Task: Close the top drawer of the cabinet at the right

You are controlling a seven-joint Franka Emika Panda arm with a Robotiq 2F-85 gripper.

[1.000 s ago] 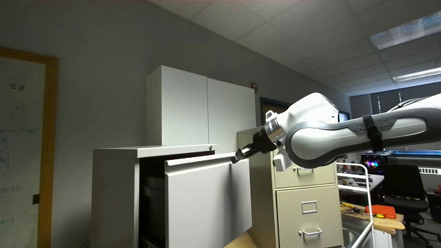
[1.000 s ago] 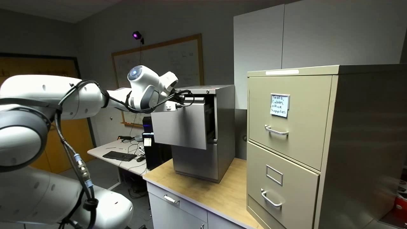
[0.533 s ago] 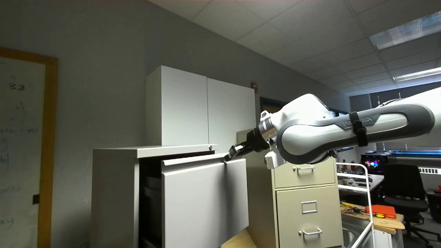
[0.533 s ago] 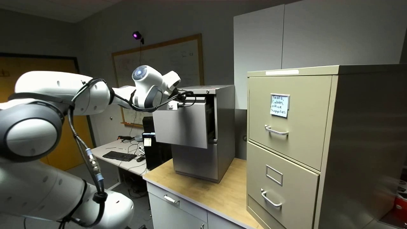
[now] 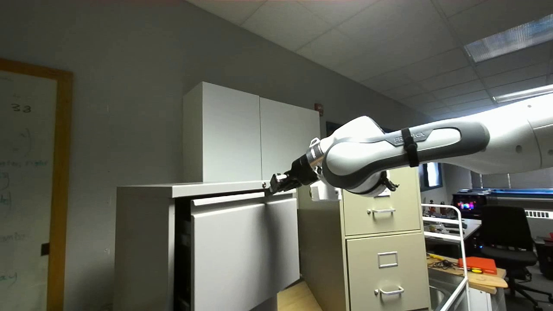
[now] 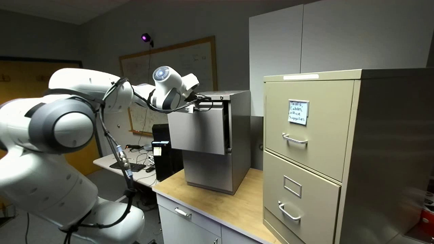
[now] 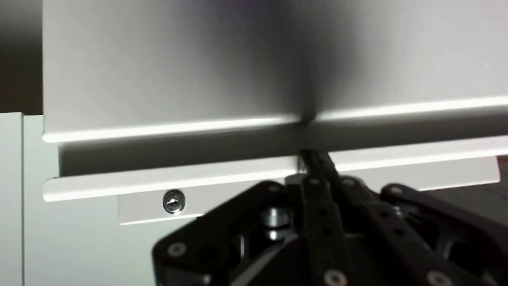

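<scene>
The top drawer (image 5: 242, 255) is a plain light-grey front standing partly out of the low grey cabinet (image 5: 142, 246). A dark gap shows between them. In an exterior view the drawer (image 6: 195, 132) sticks out from the cabinet (image 6: 240, 135) above a flush lower drawer. My gripper (image 5: 271, 190) is at the drawer's upper edge, right of its middle, and appears to touch it. In the wrist view the gripper (image 7: 317, 155) has its fingers together with nothing between them, tips at the recessed lip of the drawer (image 7: 158, 67). The exact contact is partly hidden.
A beige filing cabinet (image 5: 386, 268) stands beside the grey one, also in an exterior view (image 6: 305, 162). A white two-door cupboard (image 5: 231, 134) is behind. A wooden counter (image 6: 217, 203) carries the cabinets. Cables (image 6: 115, 135) hang along the arm.
The gripper has moved toward the cabinet along with the drawer. The drawer has slid inward and the dark gap is narrower. The arm has stretched further forward.
</scene>
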